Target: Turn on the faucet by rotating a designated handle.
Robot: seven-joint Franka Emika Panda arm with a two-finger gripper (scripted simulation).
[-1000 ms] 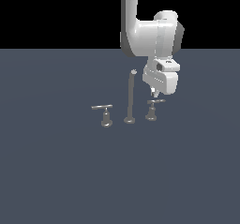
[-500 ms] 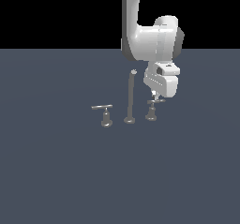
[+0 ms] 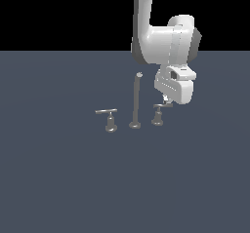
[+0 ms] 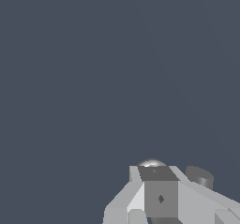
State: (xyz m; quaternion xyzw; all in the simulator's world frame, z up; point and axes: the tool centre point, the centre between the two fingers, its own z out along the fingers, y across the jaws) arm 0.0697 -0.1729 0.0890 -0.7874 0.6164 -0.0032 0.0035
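The gripper [image 3: 166,99] hangs low, right over the handle [image 3: 159,114], w/ its tip at the far end of the short bar. Can't tell if it touches, or if the fingers are open or closed; the white hand hides them. The tall spout [image 3: 136,100] stands just beside the hand, toward the exterior view's left. The bigger handle [image 3: 109,118] sits past the spout, well apart from the hand. All of it stands on a flat grey floor [image 3: 58,178].

Upright grey handle [image 3: 157,116] beside spout [image 3: 135,102]
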